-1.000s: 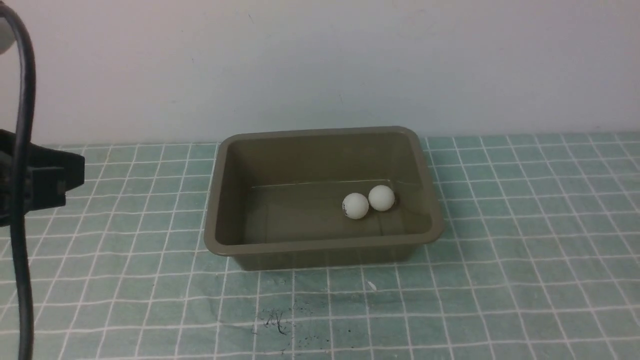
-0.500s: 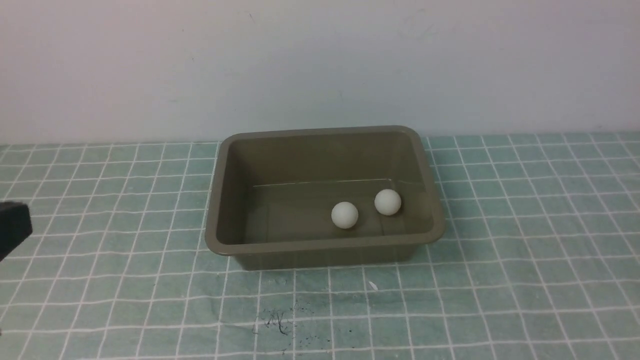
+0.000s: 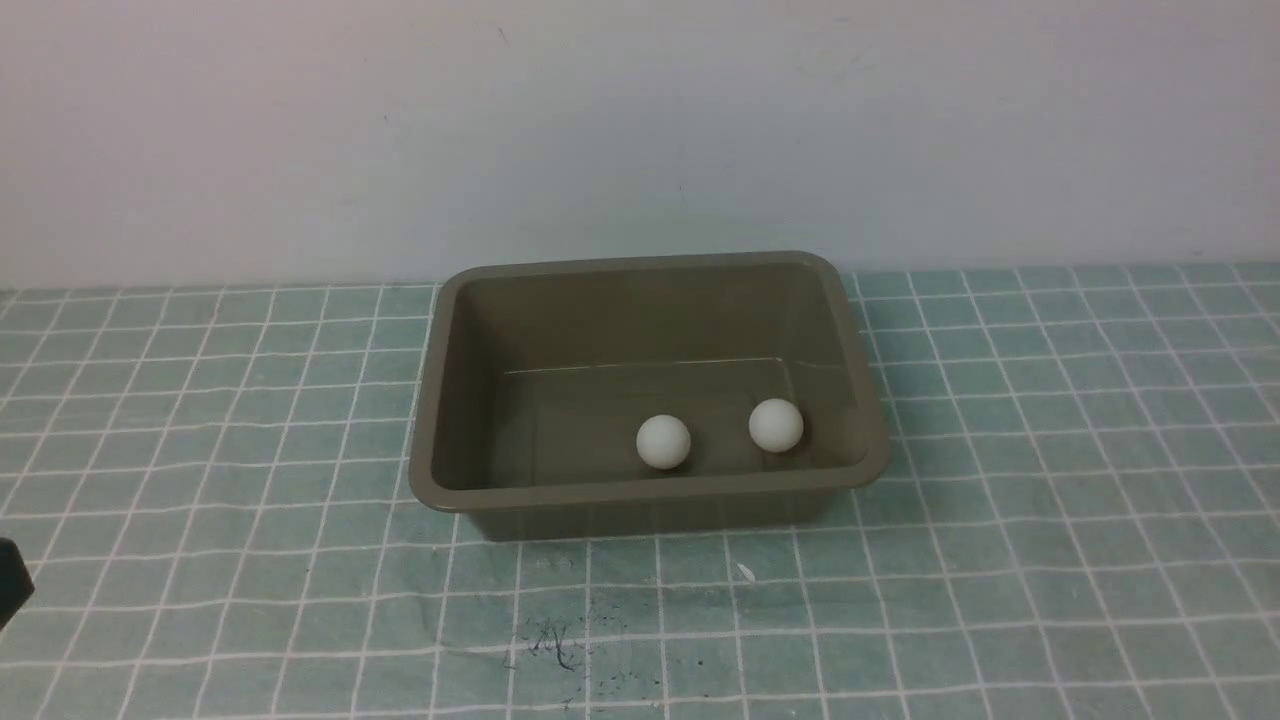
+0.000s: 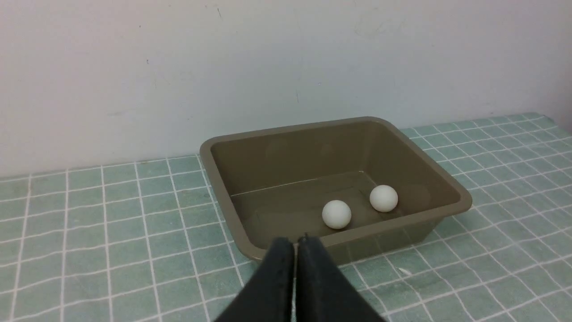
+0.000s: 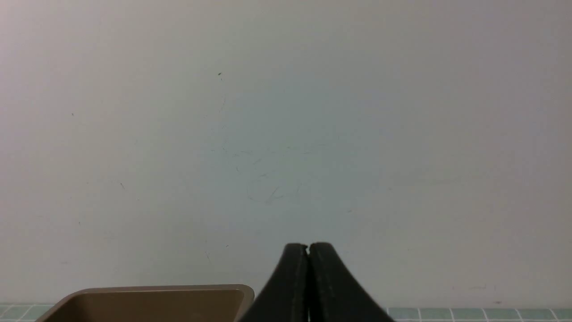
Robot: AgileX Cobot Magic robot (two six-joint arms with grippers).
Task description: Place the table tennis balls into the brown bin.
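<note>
1. The left gripper [image 4: 295,243] is closed. Its two black fingers [image 4: 275,281] meet along their whole visible length, with only a hairline seam between them, and they hold nothing.
2. These fingers widen from narrow, rounded tips back toward the wrist.
3. The right gripper [image 5: 308,247] is closed too, its black fingers [image 5: 333,286] pressed together tip to tip with nothing between them.
4. In the front view, only a small dark corner of the left arm [image 3: 10,592] shows, low at the left edge. It is too little to tell the arm's pose.
</note>
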